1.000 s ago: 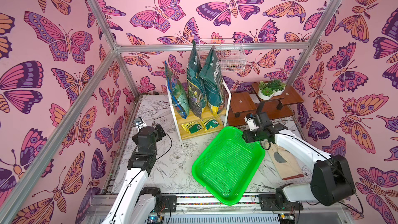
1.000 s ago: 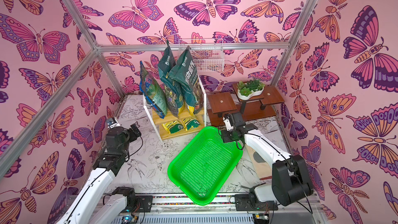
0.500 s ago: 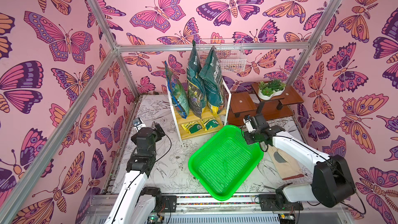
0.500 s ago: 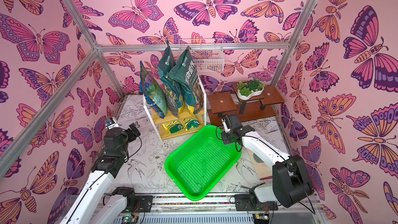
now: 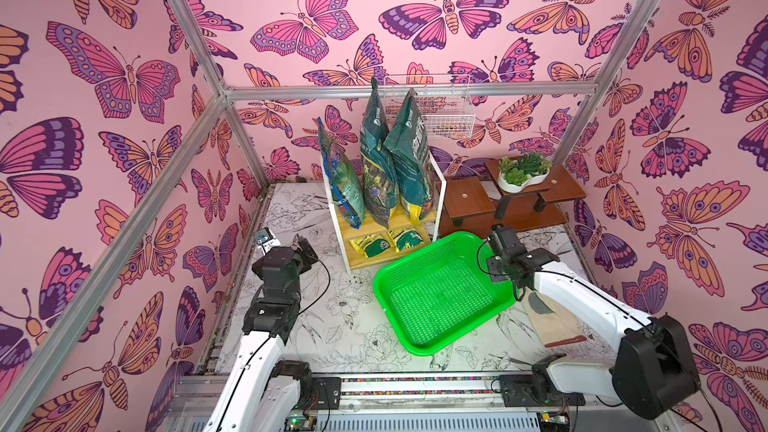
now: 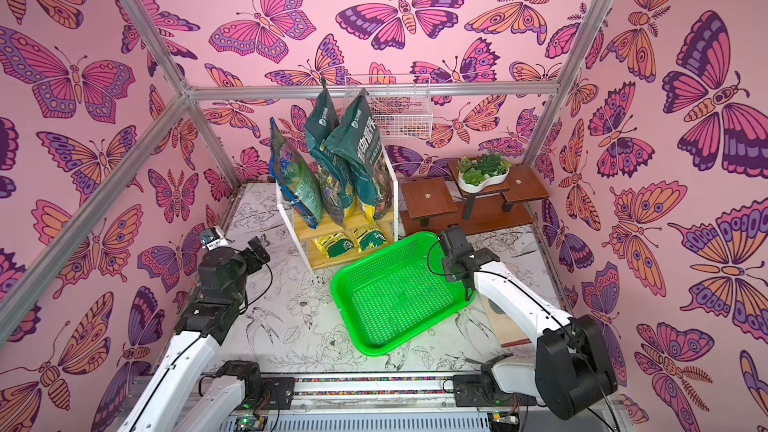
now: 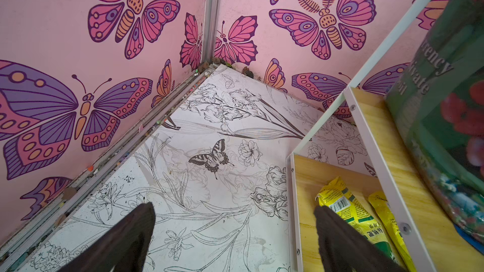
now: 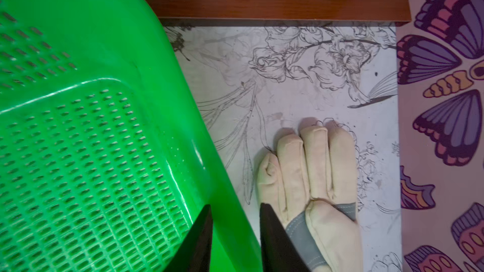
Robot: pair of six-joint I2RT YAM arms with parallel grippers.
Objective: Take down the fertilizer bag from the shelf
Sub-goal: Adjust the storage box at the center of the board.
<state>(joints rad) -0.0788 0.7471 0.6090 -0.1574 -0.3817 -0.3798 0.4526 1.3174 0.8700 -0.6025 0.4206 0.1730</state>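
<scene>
The shelf (image 5: 415,218) of light wood with a white frame stands at the back centre. Three tall fertilizer bags stand on its upper tier: a blue-edged one (image 5: 340,184) and two dark teal ones (image 5: 376,168) (image 5: 411,160). Small yellow-green packets (image 5: 388,241) lie on the lower tier. My left gripper (image 5: 305,243) hangs open left of the shelf, beside the lower plank (image 7: 309,179) and the packets (image 7: 343,205), holding nothing (image 7: 234,206). My right gripper (image 5: 496,280) is shut on the right rim of a green perforated tray (image 5: 440,297), one finger inside the wall and one outside (image 8: 235,206).
A dark brown stepped stand (image 5: 469,201) with a white pot of succulents (image 5: 521,174) sits right of the shelf. A white wire basket (image 5: 432,114) hangs on the back wall. A beige glove (image 8: 314,174) lies on the table beside the tray. Butterfly walls enclose three sides.
My right jaws have narrowed onto the tray's rim. The green tray has turned and its near end has drawn back from the front rail. The left arm has barely moved.
</scene>
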